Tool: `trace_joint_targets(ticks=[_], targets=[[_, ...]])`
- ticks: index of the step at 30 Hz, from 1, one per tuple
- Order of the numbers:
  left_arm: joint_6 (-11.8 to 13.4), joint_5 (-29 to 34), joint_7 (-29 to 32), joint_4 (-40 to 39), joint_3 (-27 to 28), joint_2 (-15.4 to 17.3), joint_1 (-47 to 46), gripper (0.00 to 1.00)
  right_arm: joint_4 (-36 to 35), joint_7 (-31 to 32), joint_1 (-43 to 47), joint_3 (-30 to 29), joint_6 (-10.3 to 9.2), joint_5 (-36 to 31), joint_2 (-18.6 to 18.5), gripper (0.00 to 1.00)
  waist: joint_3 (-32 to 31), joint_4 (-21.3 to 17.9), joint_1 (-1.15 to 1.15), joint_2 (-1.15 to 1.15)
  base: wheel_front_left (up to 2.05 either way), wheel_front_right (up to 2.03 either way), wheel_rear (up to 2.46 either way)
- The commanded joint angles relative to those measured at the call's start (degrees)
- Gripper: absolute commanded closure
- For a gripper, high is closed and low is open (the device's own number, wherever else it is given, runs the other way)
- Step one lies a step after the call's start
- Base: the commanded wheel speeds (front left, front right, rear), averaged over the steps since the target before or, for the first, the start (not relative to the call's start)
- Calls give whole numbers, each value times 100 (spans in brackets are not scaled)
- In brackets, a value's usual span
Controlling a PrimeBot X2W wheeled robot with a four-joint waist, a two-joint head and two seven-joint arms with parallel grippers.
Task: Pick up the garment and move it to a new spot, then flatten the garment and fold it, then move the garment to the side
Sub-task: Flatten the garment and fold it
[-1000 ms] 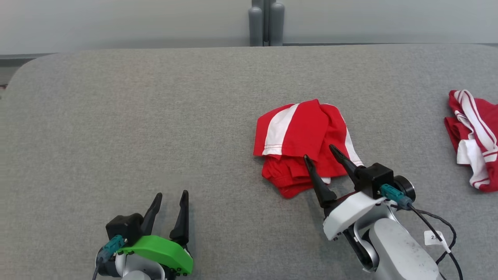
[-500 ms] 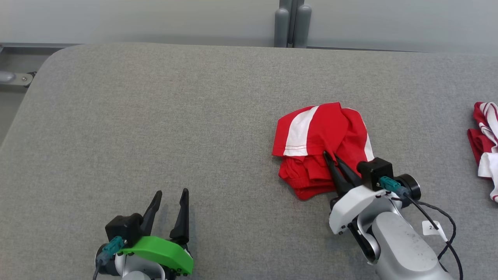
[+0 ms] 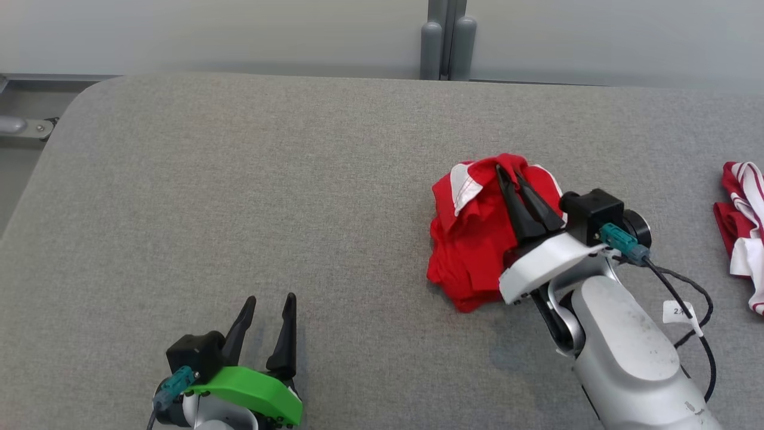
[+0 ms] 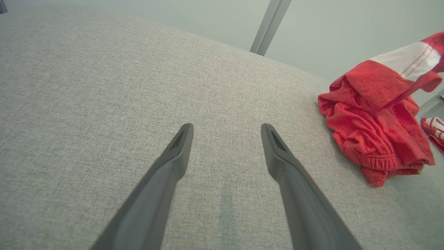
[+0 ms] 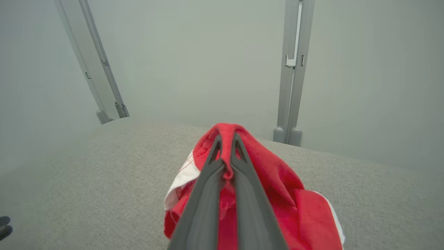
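Head view: the right tool [image 3: 507, 172] is clamped on a fold of the red shorts [image 3: 471, 251] right of centre on the grey fabric-covered table [image 3: 239, 179]. Its two dark fingers are pressed together, with cloth bunched around the tips. The shorts sit in a crumpled heap showing a patch of white stripe, and the pale forearm reaches in from the lower right. The left tool [image 3: 271, 297], mounted on a green bracket, sits low at the near left, well apart from the shorts, with its fingers spread and nothing between them. A second red-and-white striped garment [image 3: 737, 239] lies at the table's far right edge. Grey posts [image 3: 444, 42] stand behind the table against a pale wall.

Left wrist view: the left tool [image 4: 227, 126] hangs over bare table [image 4: 104, 86] with its fingers wide apart. The shorts [image 4: 374, 132] are off to its right. Their top fold, with the white stripe, is drawn up into a peak, while the elastic waistband rests on the table. A sliver of the striped garment [image 4: 433, 126] shows beyond them.

Right wrist view: the right tool [image 5: 227, 137] has its fingers squeezed together on a ridge of red cloth. The rest of the shorts [image 5: 277, 180] drapes down both sides of the fingers above the table [image 5: 86, 180]. An upright post [image 5: 293, 69] stands beyond.
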Motion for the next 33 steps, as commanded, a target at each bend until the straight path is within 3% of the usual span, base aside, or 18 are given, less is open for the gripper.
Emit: trace_joint_targets(ticks=[1, 6, 13, 14, 15, 18, 22, 33], targets=[[-21, -73, -14, -8, -8, 3, 72, 0, -76, -16, -140, 38, -10, 100, -1, 100, -11, 16, 0, 0, 0, 0, 0], [-25, -127, -14, -7, -128, 4, 62, 0, -137, -17, -776, 522, -9, 162, 36, 100, 34, 113, 0, 0, 0, 0, 0], [-6, -310, -15, 49, -565, 5, -127, 0, 98, -16, -1626, 1583, -10, 597, 95, 100, 145, 616, 0, 0, 0, 0, 0], [11, -344, -14, 67, -613, 5, -129, 0, 246, 23, -1675, 1870, -9, 764, 98, 30, 148, 690, 0, 0, 0, 0, 0], [27, -360, -15, 77, -649, 6, -129, 0, 362, 86, -1735, 2123, -10, 951, 101, 0, 147, 749, 0, 0, 0, 0, 0], [66, -386, -14, 86, -683, 5, -85, 0, 523, 27, -1891, 2553, -10, 1402, 96, 0, 146, 835, 0, 0, 0, 0, 0], [154, -411, -14, 21, -556, 5, -22, 0, 695, -17, -1748, 2625, -10, 1590, 92, 0, 138, 716, 0, 0, 0, 0, 0], [146, -180, -14, -157, -299, 5, -94, 0, 422, -17, -421, 1253, -9, 1339, -481, 0, 45, -50, 0, 0, 0, 0, 0]])
